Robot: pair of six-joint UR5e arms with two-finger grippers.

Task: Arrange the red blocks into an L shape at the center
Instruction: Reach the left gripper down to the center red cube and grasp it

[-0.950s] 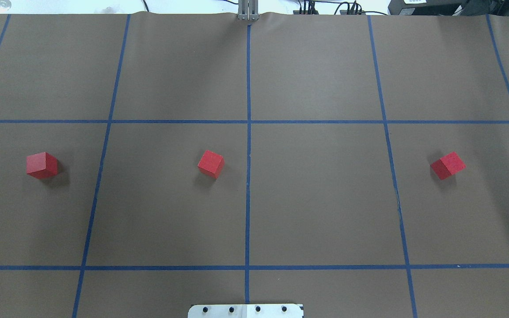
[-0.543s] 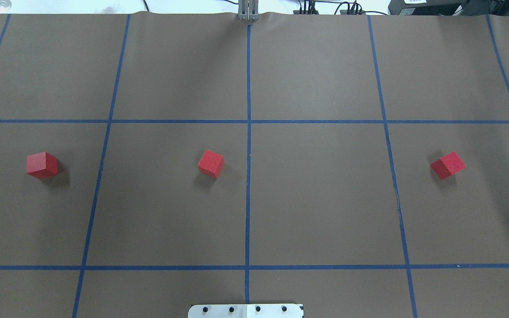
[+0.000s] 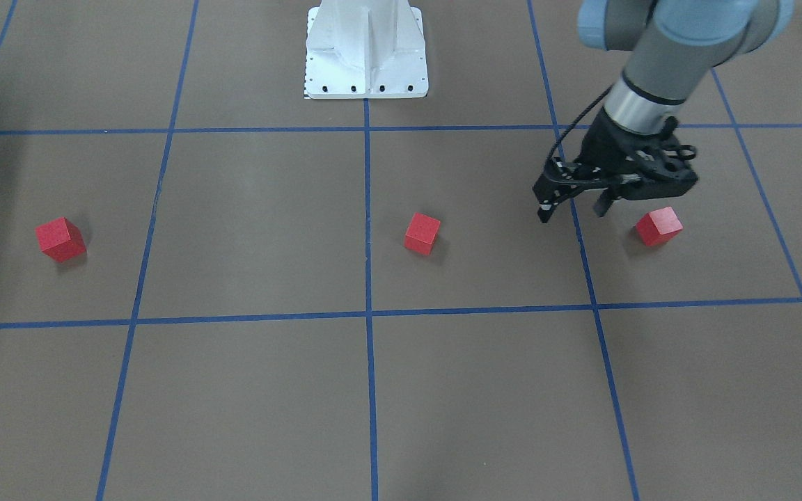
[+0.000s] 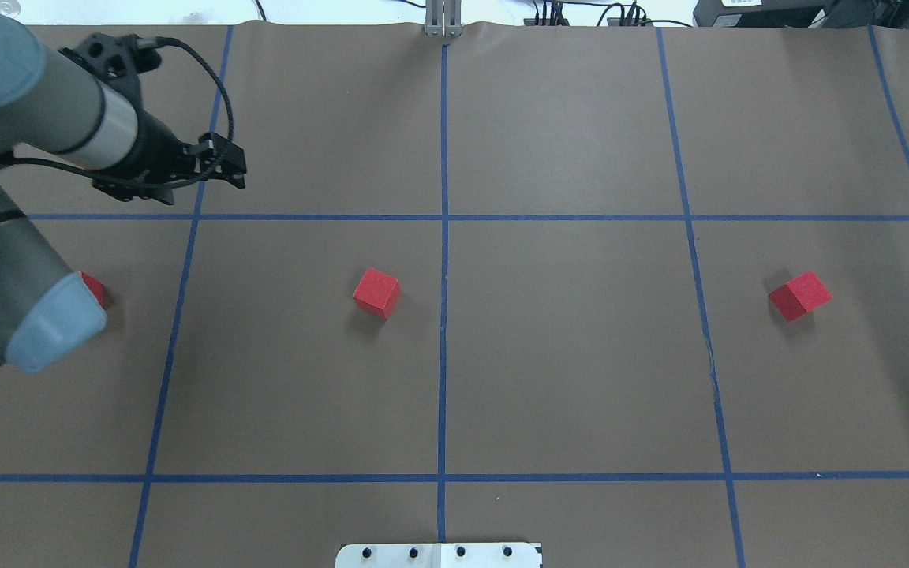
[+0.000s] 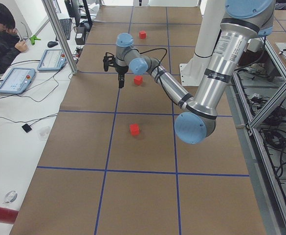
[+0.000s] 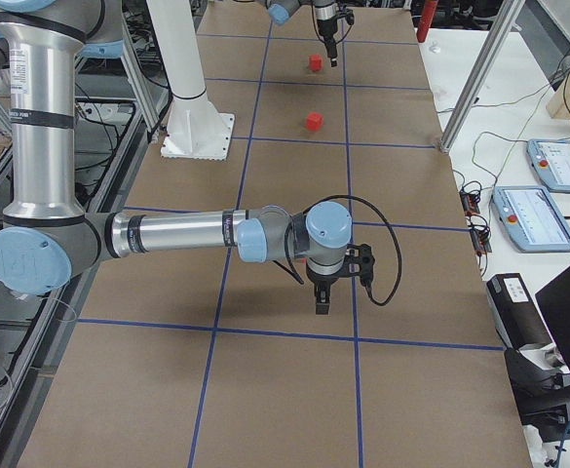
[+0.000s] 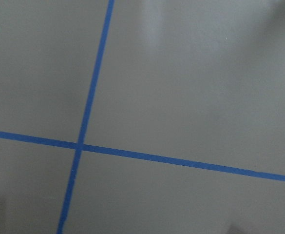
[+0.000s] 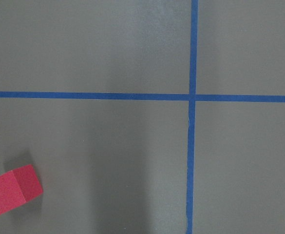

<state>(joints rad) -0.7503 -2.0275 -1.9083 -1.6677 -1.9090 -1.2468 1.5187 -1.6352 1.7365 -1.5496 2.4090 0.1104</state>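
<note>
Left gripper (image 3: pixel 573 211): fingers spread, holding nothing.
Right gripper (image 6: pixel 322 297): fingers spread, holding nothing.
Location: left red block (image 3: pixel 658 226) just beside left gripper; middle red block (image 3: pixel 422 233) near the center (image 3: pixel 380 268); right red block (image 3: pixel 60 239) well apart.
Handling: judged light, rigid, with matte, grippy faces.
Hold: pinch opposite flat faces, jaws squared to the block's skew.

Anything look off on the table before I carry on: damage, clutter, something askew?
Nothing damaged or spilled. The three blocks sit apart in one row, each turned askew to the blue grid: left block, middle block, right block. The left gripper hangs open beside the left block, holding nothing.
</note>
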